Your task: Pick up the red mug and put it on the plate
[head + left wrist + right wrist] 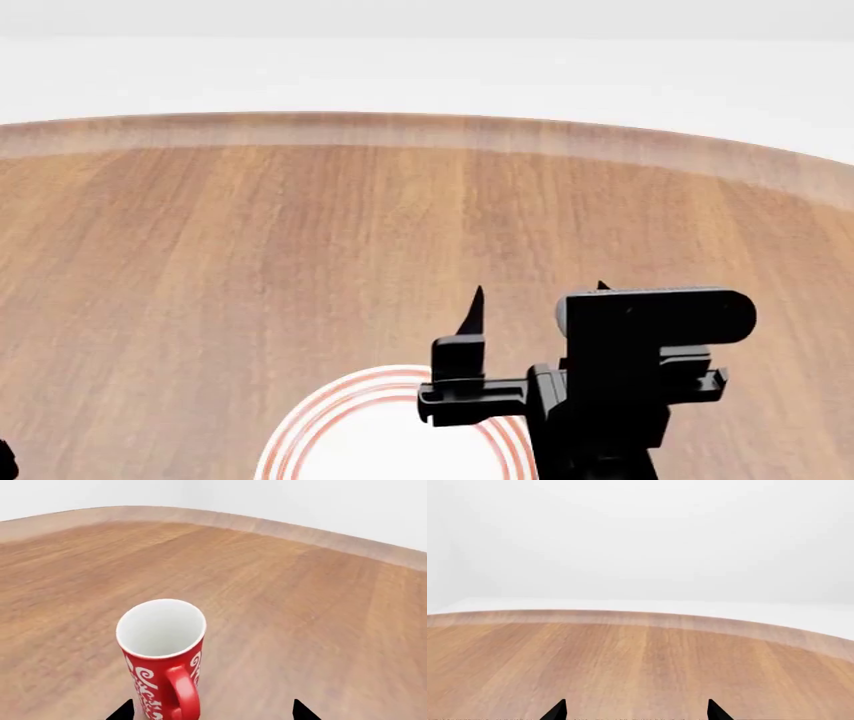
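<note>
The slim red mug with white ornamental pattern (162,657) stands upright on the brown wooden table (300,610), just ahead of the left gripper (212,711), whose black fingertips are spread apart — the mug near one tip, nothing grasped. Bare wood runs to the table's curved far edge. In the head view the right gripper (534,305) hangs released above the round white red-ringed plate (300,440) at the near edge.
</note>
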Tool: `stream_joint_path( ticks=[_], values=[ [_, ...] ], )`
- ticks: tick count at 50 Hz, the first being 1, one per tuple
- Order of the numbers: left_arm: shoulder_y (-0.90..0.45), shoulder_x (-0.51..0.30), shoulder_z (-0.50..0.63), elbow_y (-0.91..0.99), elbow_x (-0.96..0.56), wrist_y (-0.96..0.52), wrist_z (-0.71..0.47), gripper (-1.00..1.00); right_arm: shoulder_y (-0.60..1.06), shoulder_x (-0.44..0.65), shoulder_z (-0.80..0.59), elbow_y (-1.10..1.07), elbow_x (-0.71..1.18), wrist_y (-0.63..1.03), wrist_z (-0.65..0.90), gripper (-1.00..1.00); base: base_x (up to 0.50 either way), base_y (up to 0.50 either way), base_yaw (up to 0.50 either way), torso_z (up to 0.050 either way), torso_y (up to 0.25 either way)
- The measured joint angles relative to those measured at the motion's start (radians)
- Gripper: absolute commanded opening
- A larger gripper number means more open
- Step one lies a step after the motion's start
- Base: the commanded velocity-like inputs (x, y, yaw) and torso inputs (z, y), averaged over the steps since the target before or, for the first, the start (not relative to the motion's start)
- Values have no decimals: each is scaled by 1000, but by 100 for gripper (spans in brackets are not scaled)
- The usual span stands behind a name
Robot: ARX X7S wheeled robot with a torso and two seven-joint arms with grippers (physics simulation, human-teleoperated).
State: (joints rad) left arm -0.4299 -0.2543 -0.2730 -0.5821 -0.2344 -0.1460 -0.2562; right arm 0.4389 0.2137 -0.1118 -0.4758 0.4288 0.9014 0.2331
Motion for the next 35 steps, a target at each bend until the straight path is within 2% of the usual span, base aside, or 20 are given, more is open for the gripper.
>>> stream_joint_path(
  ticks=[9,21,28,29,35],
  values=[
    [-74,-20,3,-161,15,65,8,100,-4,2,-7,4,4,-6,0,100,0,0,0,0,0],
    [-207,-48,8,-498,40,215,31,100,-7,7,-12,8,10,-13,2,100,0,0,0,0,0],
    [-250,-58,-2,-612,54,251,33,100,-8,9,-15,12,13,-18,3,100,0,0,0,0,0],
    [-255,-59,-4,-623,57,254,33,-100,-8,9,-15,12,14,-18,4,100,0,0,0,0,0],
    [-273,-61,-15,-669,73,276,35,-100,-9,10,-19,20,15,-26,3,100,0,0,0,0,0]
  ],
)
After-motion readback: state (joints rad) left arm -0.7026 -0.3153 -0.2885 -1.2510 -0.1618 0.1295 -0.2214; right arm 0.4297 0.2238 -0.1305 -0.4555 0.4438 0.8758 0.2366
